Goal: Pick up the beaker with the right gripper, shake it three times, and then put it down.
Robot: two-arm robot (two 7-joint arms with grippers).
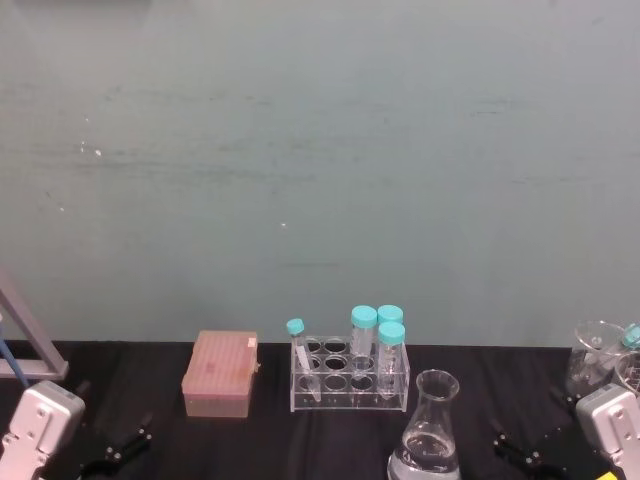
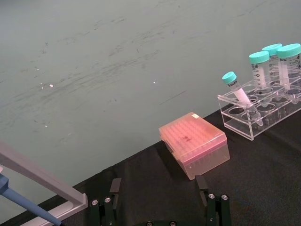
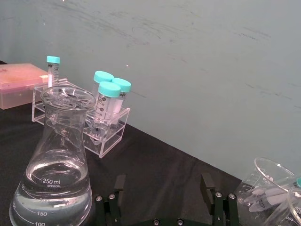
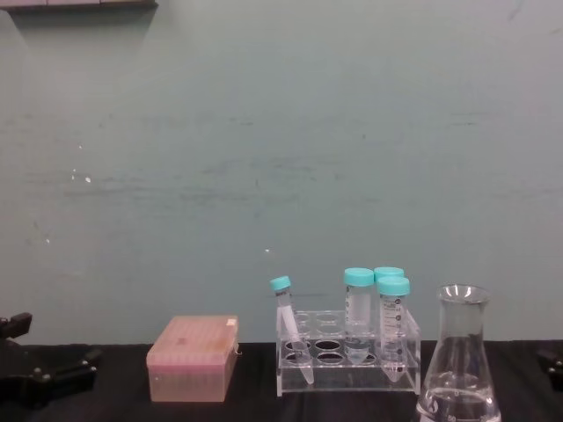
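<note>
The beaker (image 1: 428,430) is a clear conical flask holding clear liquid; it stands on the black table near the front, right of centre. The chest view has it (image 4: 462,360) at the lower right, and the right wrist view shows it (image 3: 59,160) close by. My right gripper (image 3: 162,186) hovers low over the table to the right of the beaker, apart from it, open with nothing between its fingers (image 3: 206,181). In the head view the right gripper (image 1: 525,445) sits at the bottom right. My left gripper (image 2: 159,188) rests open at the front left (image 1: 118,445), holding nothing.
A clear rack (image 1: 350,385) with teal-capped tubes stands just behind the beaker. A pink tip box (image 1: 220,375) lies to the rack's left. Glass beakers (image 1: 600,355) holding tubes stand at the far right, near my right arm. A pipette stand (image 2: 42,181) is at the far left.
</note>
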